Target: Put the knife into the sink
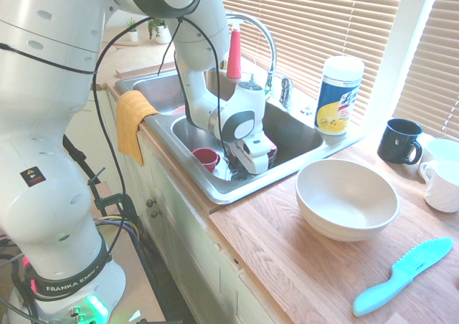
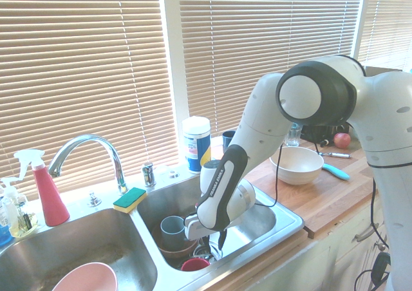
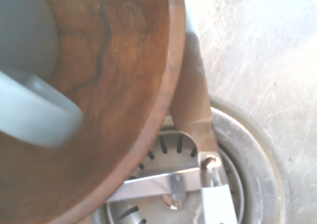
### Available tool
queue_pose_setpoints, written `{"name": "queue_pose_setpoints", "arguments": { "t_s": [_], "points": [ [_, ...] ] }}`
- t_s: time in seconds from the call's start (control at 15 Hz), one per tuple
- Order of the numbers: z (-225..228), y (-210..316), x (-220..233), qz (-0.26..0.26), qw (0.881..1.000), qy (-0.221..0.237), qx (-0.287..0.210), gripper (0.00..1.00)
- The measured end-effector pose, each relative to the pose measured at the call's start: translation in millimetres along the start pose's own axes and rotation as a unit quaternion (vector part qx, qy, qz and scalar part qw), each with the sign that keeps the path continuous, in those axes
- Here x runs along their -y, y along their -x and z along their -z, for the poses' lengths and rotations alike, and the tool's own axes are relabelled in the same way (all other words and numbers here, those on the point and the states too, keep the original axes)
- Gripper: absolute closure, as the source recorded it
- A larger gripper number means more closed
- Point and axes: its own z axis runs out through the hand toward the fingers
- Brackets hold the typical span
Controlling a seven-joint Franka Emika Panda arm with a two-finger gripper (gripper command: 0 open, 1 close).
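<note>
Well, closest to the first exterior camera, a teal knife [image 1: 403, 275] is seen lying flat on the wooden tabletop [image 1: 301, 267]. A big white bowl [image 1: 347, 198] is parked just behind it, nearer the sink [image 1: 294, 134].

Next comes the sink's near basin, where the claw [image 1: 244, 168] is lowered deep inside, pointing straight down. Whether the claw is clenched or released can't be told; its tips are hidden behind the hand and the dishes. A red cup [image 1: 206, 158] is seen just beside it, and a yellow cloth [image 1: 133, 123] is draped over the sink's front edge.

From the wrist camera, the knife [image 3: 203, 135] is shown inside that basin. It runs alongside the rim of a wooden bowl [image 3: 124, 85] and crosses the drain [image 3: 168, 184]. Whether it's gripped or simply lying there can't be made out. A grey cup [image 3: 29, 110] is sitting inside the wooden bowl.

Further back, a wipes tub [image 1: 338, 94] is stood upright at the sink's back corner. A dark mug [image 1: 399, 140] and white mugs [image 1: 441, 184] are grouped near it on the tabletop. A chrome faucet [image 1: 262, 34] is arched over the divider between the basins, with a red spray bottle [image 1: 234, 51] behind it. Closed blinds [image 1: 323, 16] are hung across the window at the very back.
</note>
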Motion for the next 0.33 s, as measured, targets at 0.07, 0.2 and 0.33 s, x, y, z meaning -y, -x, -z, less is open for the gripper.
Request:
{"name": "queue_pose_setpoints", "arguments": {
  "t_s": [0.07, 0.2, 0.33],
  "points": [
    [12, 0, 1, 0.007, 1.0, -0.006, -0.003, 0.0],
    [57, 0, 3, 0.022, 1.0, -0.014, -0.013, 0.0],
    [110, 3, 4, 0.032, 0.999, -0.014, -0.018, 0.0]
  ]
}}
